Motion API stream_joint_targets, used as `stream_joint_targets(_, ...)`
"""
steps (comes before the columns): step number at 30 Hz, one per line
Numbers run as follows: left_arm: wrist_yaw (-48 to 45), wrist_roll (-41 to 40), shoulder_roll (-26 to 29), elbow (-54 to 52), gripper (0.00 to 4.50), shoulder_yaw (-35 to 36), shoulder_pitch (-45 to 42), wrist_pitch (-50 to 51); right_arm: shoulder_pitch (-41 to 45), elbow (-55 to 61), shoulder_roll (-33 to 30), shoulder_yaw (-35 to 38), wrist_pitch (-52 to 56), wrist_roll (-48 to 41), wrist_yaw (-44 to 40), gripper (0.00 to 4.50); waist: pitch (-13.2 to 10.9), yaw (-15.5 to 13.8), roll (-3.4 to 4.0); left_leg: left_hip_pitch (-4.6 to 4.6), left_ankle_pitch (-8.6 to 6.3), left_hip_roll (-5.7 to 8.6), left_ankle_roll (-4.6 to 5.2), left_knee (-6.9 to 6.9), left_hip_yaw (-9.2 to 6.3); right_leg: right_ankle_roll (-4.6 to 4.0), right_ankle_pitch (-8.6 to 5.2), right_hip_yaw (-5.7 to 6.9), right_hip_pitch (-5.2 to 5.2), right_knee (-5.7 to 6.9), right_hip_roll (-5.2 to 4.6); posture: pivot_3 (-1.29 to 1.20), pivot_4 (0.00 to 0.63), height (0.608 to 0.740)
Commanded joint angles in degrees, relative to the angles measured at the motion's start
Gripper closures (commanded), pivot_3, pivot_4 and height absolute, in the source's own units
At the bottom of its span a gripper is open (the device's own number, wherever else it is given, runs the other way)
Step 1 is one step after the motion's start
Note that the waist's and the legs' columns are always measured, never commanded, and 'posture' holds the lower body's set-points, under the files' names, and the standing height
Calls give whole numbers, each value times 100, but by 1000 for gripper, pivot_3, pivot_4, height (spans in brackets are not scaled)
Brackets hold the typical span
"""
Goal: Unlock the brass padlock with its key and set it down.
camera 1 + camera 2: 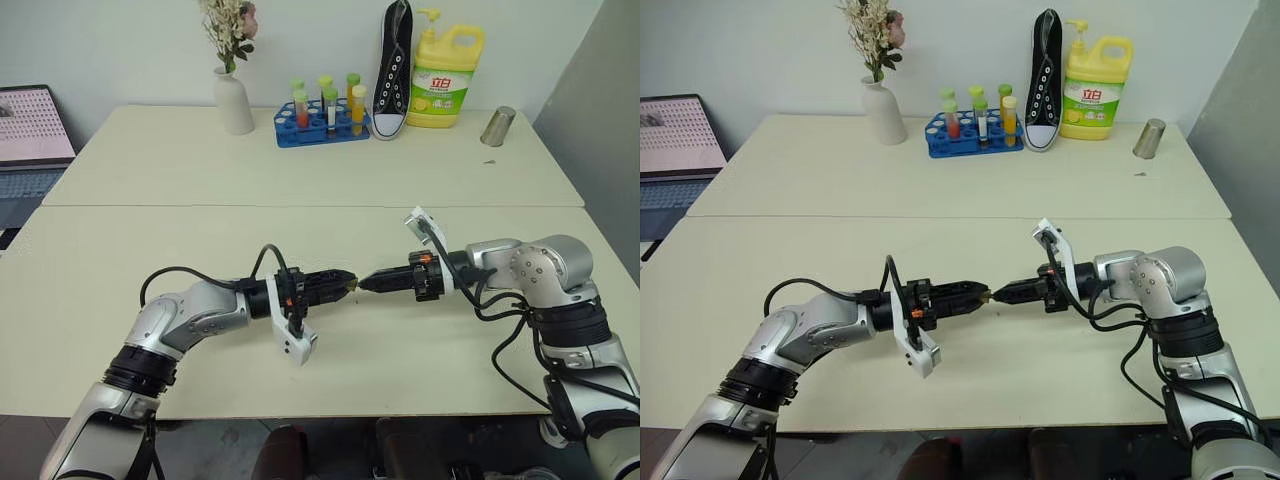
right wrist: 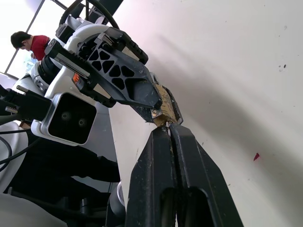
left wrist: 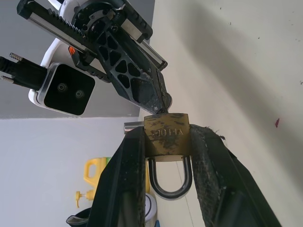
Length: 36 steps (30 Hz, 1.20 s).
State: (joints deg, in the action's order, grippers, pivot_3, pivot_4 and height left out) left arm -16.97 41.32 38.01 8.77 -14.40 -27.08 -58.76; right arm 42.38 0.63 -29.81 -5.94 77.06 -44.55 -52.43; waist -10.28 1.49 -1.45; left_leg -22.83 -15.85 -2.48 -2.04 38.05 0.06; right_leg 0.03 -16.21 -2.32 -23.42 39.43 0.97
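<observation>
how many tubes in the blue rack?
6 visible in the blue rack at the table's far edge: red, white, orange in front; three green-capped behind. More could be hidden.

Head pair overlooks table (image 1: 300, 180) — wrist cameras close-up.

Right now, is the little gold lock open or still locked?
Still locked, it seems: in the left wrist view both legs of the silver loop sit inside the brass padlock, held in the left gripper.
</observation>
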Motion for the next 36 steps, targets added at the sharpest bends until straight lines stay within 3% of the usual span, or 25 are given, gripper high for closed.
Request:
stream_joint_targets(1,121,-26,18,-320,3542,-7,-10,-25,188,12,67,213,129,-129,98,4500,0,1,0,0,0,0,0,0,-1,0,0,0,0,1,0,0,150,740)
stream_joint_targets(21,217,36,19,-330,3542,-38,27,-9,397,-287,282,434,729,-231,347,4500,0,4,0,2,1,1,1,1,0,0,0,0,-1,9,0,0,150,740)
stream_joint_targets(31,229,-77,-5,-303,3542,-10,72,167,107,278,57,70,-33,-106,-30,4500,0,4,0,1,1,2,1,1,-1,0,0,0,-3,10,0,0,150,740)
stream_joint_targets(34,220,-126,-2,-294,3542,1,78,229,-65,521,-103,-77,-485,29,-186,3864,0,4,0,1,1,2,1,1,1,0,0,0,-4,11,0,0,150,740)
stream_joint_targets(36,207,-206,-14,-294,3542,26,89,303,-233,824,-425,-313,-1440,446,-625,3130,0,3,0,1,1,2,1,1,-1,0,0,2,-3,11,0,0,150,740)
